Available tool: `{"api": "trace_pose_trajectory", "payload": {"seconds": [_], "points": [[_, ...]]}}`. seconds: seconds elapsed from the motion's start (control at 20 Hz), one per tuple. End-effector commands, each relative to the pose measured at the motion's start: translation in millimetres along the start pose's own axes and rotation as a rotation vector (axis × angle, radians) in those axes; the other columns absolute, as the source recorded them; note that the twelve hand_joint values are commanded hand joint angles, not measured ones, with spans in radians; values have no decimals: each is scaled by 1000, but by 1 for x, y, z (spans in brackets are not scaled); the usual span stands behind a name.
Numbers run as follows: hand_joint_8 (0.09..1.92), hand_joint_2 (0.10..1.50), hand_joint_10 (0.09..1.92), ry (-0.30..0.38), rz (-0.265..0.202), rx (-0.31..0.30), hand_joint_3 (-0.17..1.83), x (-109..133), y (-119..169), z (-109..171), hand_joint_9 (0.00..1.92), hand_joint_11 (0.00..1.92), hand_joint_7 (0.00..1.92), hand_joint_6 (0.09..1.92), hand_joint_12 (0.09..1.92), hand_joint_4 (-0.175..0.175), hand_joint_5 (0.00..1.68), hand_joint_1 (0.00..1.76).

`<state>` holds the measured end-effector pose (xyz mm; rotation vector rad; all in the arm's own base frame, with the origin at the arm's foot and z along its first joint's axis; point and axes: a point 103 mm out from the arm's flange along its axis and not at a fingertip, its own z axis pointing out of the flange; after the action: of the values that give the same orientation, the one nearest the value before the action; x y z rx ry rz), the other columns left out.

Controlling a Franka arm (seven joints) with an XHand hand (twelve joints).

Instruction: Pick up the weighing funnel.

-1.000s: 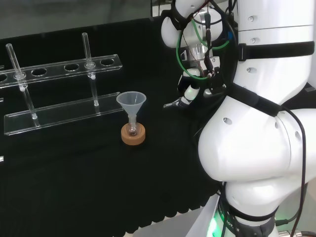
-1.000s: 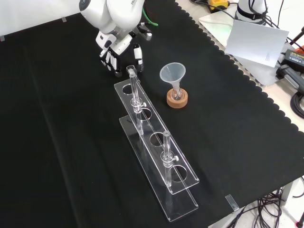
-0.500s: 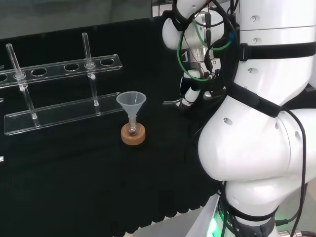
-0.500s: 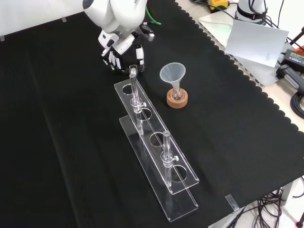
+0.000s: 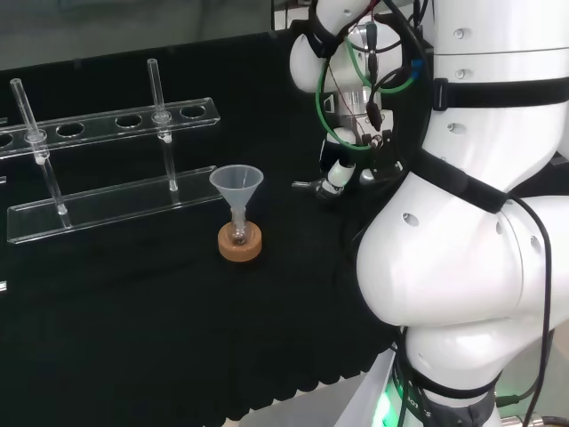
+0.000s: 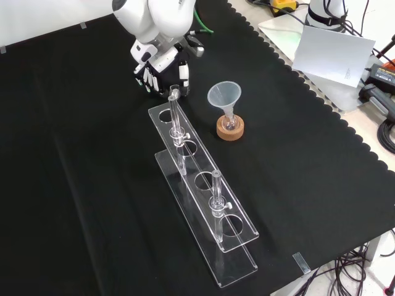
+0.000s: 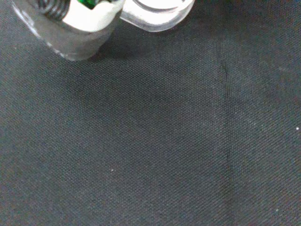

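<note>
My hand (image 5: 340,171) hovers just over the black cloth, to the right of the big funnel in the head view. Its fingers are curled, and the thin clear tip of the weighing funnel (image 5: 304,185) sticks out to the left of them. The front view has the hand (image 6: 162,69) at the top, just beyond the far end of the tube rack, knuckles bent and thumb down. In the wrist view a rounded clear piece, the weighing funnel (image 7: 157,14), sits beside a dark finger (image 7: 77,33) above bare cloth.
The big funnel (image 5: 236,185) stands in a small flask on a cork ring (image 5: 240,245). A clear tube rack (image 6: 203,191) with two upright tubes runs toward the front edge. My arm's white links (image 5: 462,222) fill the head view's right. Paper (image 6: 333,52) and cables lie beyond the cloth's scalloped edge.
My hand has drifted a little toward the big funnel, to the right in the front view, with the clear piece moving along in it. Rack and funnel stay put.
</note>
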<state>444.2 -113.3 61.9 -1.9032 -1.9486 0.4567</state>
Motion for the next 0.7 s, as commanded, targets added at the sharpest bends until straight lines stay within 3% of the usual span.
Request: {"api": "trace_pose_trajectory", "payload": {"seconds": [0.05,0.7], "points": [[350,642,429,15,40,-12,125,0,-5,10,678,0,1201,504,1274,175,1051,935],[353,618,401,37,80,-63,173,-2,-10,11,730,0,1230,511,1333,175,1097,943]]}}
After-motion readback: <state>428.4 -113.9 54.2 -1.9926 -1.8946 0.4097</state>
